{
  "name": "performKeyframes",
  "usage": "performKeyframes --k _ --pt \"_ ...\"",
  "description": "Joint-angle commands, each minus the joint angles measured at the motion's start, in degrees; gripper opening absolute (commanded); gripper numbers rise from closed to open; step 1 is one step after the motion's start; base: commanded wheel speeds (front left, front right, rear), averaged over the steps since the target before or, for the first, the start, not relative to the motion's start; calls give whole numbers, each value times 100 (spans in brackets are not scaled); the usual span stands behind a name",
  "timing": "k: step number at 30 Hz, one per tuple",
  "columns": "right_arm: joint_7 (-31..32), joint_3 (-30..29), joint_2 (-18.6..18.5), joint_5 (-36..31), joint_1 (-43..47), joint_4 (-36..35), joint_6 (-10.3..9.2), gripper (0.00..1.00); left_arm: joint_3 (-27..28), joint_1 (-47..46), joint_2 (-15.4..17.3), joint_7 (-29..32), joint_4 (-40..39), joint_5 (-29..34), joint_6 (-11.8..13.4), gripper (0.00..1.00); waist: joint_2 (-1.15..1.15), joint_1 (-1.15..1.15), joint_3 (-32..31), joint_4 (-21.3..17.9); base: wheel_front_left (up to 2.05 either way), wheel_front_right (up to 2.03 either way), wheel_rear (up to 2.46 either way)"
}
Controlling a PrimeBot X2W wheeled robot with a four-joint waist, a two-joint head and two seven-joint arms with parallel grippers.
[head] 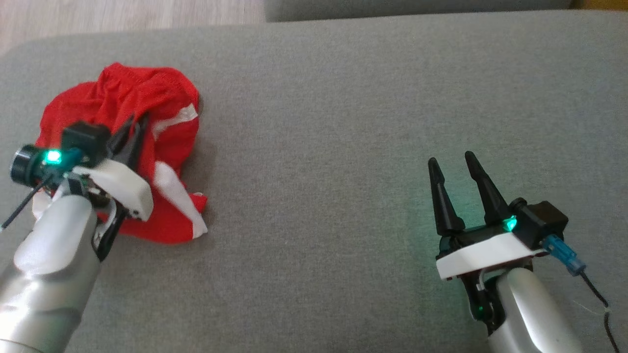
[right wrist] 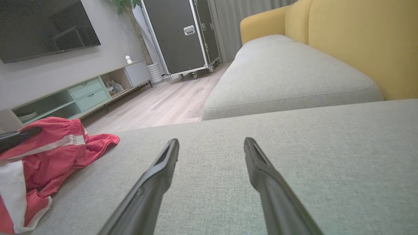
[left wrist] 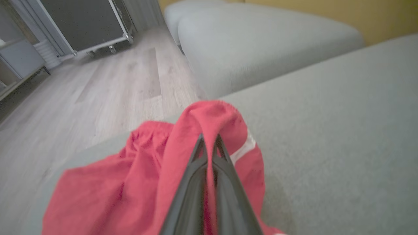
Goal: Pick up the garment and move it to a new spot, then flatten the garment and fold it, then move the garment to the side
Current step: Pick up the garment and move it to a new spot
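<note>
Garment (head: pixel 162 98): red, thin cloth with a fine knit-like surface, white bands along its edges and a gathered waistband. It is lying crumpled in a loose, rounded heap at the upper left of the head view, near the rounded corner of the cushion (head: pixel 343 122). In the right wrist view it is sitting at the left edge of the frame.

Cushion: grey, closely woven upholstery, matte and flat, with soft rounded edges. A second grey cushion (right wrist: pixel 287 75) is lying beyond it, in front of a yellow sofa back (right wrist: pixel 359 39). Pale wood-plank floor (left wrist: pixel 98 91) is showing past the cushion's edge, with a black metal-edged case on wheels (right wrist: pixel 183 32) standing on it.

Left gripper (head: pixel 137 122): its two dark tapered fingers are pressing almost together. In the left wrist view a raised ridge of red cloth is running up between them and bulging over the tips, so the gripper is pinching a fold of the garment near the top of the heap.

Right gripper (head: pixel 454 164): at the lower right of the head view, well apart from the garment. Its fingers are standing wide apart over bare cushion, holding nothing.
</note>
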Motion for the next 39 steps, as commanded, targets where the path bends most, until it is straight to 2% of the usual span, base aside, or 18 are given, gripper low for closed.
performKeyframes --k 1,4,7,14,19,29,37,38,39 --pt "-62 118 -15 46 -107 -157 -4 100 318 -389 233 -195 -211 -44 56 0 0 0 -105 -51 0 0 0" --pt "-62 127 -15 81 -58 -121 -4 100 515 -411 157 -660 -518 -133 182 0 0 0 -269 -95 0 0 0" --pt "-62 138 -15 124 9 -73 -4 100 621 -367 146 -875 -992 -34 352 0 0 0 -431 -150 0 0 0" --pt "-62 148 -15 178 66 -52 -4 100 827 -24 -132 -958 -2291 16 596 0 0 0 -634 -366 0 0 0" --pt "-62 170 -15 250 11 -121 -4 100 640 138 -410 -960 -2839 86 631 0 0 0 -601 -691 0 0 0" --pt "-62 257 -15 589 -288 -416 -4 100 237 -145 -929 -812 -2820 54 514 0 0 0 -189 -1780 0 0 0" --pt "-62 303 -15 918 -495 -698 -4 100 -115 -668 -1319 -714 -2099 137 345 0 0 0 246 -2587 0 0 0" --pt "-62 302 -15 945 -502 -728 -4 100 -158 -748 -1377 -736 -1978 162 320 44 0 0 296 -2647 0 0 0" --pt "-62 305 -15 965 -505 -752 -4 100 -167 -821 -1440 -770 -1855 179 319 100 0 0 338 -2694 0 0 0"
